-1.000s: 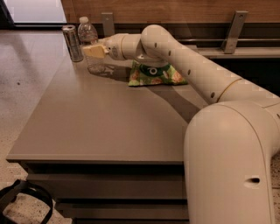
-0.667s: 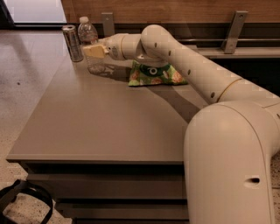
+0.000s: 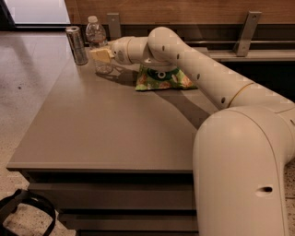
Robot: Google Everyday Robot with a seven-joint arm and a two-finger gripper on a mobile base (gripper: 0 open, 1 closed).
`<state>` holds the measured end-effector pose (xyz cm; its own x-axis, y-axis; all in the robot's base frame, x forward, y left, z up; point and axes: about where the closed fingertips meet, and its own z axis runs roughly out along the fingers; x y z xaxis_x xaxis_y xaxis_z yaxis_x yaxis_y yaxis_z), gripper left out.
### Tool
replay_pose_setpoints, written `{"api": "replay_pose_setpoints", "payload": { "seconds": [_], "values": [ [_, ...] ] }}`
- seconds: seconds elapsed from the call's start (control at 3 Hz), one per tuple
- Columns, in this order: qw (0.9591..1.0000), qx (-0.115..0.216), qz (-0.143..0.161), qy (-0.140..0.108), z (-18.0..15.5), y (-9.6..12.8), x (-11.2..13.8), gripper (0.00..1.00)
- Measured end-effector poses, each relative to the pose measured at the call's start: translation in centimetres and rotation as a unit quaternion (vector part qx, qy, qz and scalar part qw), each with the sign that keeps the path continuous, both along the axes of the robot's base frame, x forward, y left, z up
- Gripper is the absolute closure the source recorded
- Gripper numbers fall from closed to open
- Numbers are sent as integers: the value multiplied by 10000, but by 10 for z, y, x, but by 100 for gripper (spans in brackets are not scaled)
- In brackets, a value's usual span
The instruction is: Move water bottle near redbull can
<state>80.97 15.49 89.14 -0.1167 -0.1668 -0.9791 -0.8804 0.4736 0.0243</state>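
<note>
- Near left, below the counter's front corner: a black strap (image 3: 23, 213) on the speckled floor (image 3: 25, 87).
- Near right: the cream arm (image 3: 239, 147), which rises over the right edge and reaches across towards the far left corner.
- Counter (image 3: 106, 133): a flat grey-brown top, matt and plain.
- Far middle, under the arm: a crumpled green pouch (image 3: 162, 79), lying flat; its contents are not visible.
- Far left corner: the gripper (image 3: 102, 55), its yellowish fingers open around the middle of the bottle (image 3: 96, 34).
- Bottle: clear, white cap on, long axis near upright, cap pointing up and leaning slightly left; base at the counter. Fill level cannot be judged.
- Just left of the bottle, apart from it: the can (image 3: 77, 45), upright at the left edge, shiny rim up.
- Beyond the far edge: a wood-panelled wall (image 3: 184, 8) with metal brackets (image 3: 246, 30).
</note>
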Motion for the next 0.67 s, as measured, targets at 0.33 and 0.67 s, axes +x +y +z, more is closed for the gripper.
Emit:
{"api": "replay_pose_setpoints", "payload": {
  "seconds": [0.33,0.67],
  "values": [
    [10000,2,21,7,-1,3,-1,0],
    [10000,2,22,8,-1,3,-1,0]
  ]
}}
